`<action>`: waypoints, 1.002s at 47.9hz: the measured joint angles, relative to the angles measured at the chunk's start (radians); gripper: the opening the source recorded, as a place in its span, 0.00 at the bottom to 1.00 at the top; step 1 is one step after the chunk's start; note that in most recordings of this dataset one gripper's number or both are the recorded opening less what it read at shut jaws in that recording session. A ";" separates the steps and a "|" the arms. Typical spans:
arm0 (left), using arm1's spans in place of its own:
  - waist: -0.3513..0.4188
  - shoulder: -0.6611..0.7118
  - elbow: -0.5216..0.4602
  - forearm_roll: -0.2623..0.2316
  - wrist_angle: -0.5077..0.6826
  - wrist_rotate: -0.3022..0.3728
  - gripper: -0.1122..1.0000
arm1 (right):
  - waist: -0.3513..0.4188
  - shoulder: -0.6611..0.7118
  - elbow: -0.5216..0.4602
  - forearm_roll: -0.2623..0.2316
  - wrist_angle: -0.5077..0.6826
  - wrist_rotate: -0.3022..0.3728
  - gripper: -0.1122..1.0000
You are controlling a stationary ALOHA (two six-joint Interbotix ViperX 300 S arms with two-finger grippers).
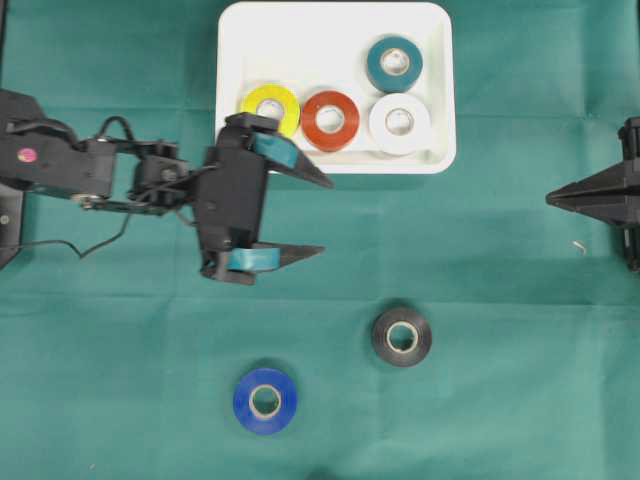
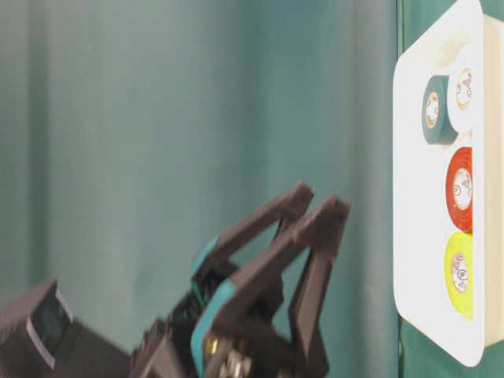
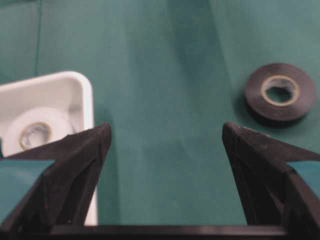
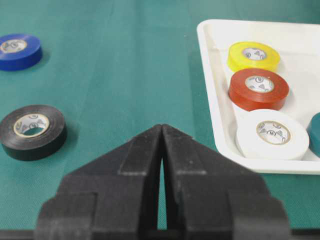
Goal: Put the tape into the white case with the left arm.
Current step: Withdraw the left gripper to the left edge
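Wide open and empty, my left gripper (image 1: 322, 218) hangs over the green cloth (image 1: 480, 400), just below the front rim of the white case (image 1: 240, 30). Four rolls lie already inside the case: yellow (image 1: 271, 107), red (image 1: 331, 120), white (image 1: 399, 122) and teal (image 1: 394, 63). Two rolls wait on the cloth: the black tape (image 1: 402, 336) near my fingers, the blue tape (image 1: 265, 400) further. I judge I am between placings. Next I must go down over one roll, probably the black one, with one finger on each side. My right gripper (image 1: 553, 199) rests closed at the side.
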 measured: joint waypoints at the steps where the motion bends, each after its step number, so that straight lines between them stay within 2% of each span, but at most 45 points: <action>1: -0.002 -0.011 0.014 0.000 -0.006 -0.005 0.92 | 0.000 0.000 0.000 0.000 0.000 0.000 0.02; 26: -0.037 -0.222 0.253 -0.002 -0.074 -0.017 0.92 | 0.000 -0.002 0.000 -0.003 0.000 0.000 0.02; 48: -0.038 -0.311 0.342 -0.002 -0.101 -0.018 0.92 | 0.000 0.000 0.000 -0.006 0.000 0.000 0.02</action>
